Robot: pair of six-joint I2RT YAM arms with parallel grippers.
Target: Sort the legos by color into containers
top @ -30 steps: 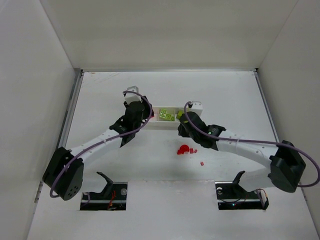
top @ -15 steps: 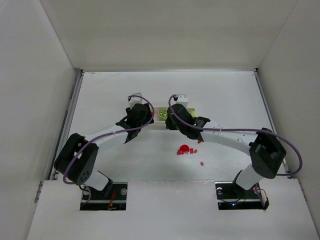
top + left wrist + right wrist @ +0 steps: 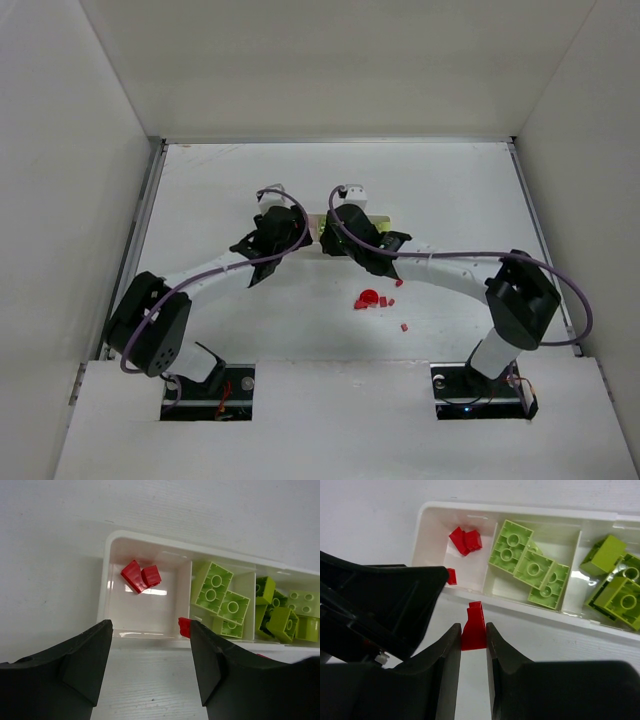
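As we are looking along the right wrist, the right gripper (image 3: 473, 630) is clamping a red brick (image 3: 473, 622) upright between its two fingers, which are pressing on both of its sides. We are holding that brick at the near wall of the tray (image 3: 530, 610), about where the left compartment is meeting the middle one.

Just to the left, the left gripper (image 3: 150, 630) is hanging over the near wall of the left compartment with its fingers standing well apart. A red bit (image 3: 184, 627) is showing at the inner edge of its right finger, over the near wall. We cannot tell whether it is touching the finger or the wall.

Inside the left compartment a red pair (image 3: 140, 575) is lying together toward the far left corner. In the middle compartment green legos (image 3: 220, 597) are lying flat and touching each other. More green ones are lying heaped in the right compartment, some tilted.

From above, both grippers are crowding side by side over the tray and hiding most of it. Nearer and to the right, loose red legos (image 3: 372, 299) are lying in a small cluster on the table (image 3: 450, 180). One more red piece is sitting apart from the cluster, nearer and to its right.
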